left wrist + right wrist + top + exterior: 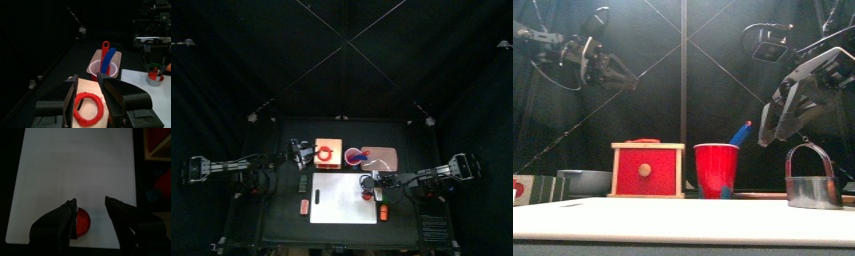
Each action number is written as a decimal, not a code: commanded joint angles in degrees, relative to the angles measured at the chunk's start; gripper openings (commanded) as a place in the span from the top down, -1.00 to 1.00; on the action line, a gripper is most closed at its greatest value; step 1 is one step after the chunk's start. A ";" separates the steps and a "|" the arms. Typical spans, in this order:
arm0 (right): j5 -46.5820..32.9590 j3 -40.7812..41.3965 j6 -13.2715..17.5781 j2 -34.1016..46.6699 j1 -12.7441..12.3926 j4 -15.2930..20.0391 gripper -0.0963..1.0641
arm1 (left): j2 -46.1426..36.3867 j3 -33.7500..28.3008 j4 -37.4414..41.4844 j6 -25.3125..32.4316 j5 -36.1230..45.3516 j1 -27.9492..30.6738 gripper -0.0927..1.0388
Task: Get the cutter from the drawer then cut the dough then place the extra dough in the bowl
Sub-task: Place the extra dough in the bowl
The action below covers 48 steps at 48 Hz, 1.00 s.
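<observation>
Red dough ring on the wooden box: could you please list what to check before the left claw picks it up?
1. Red dough ring lies flat on the pale wooden box with red drawer front: ok.
2. Left claw open above the ring: ok.
3. Blue-grey bowl empty inside: cannot tell.
4. Round metal cutter with wire handle off the ring, on the white cutting board: ok.
5. Right claw open, away over the board: ok.

Bare middle of the white board (342, 200), cutter (814, 192) at its right edge, box (648, 170) and cup (716, 170) behind.
</observation>
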 commanded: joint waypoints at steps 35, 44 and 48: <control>-0.35 -0.88 0.18 -0.79 -0.62 0.62 -0.63 | 31.90 -14.59 6.24 0.97 5.10 0.09 -0.55; -0.35 -0.62 0.09 -0.70 -0.62 0.62 -0.62 | 31.03 -15.47 8.17 0.88 3.60 0.18 -0.55; -0.44 -0.35 0.09 -0.70 -0.62 0.62 -0.62 | 30.32 -15.29 9.40 0.97 3.34 0.35 -0.55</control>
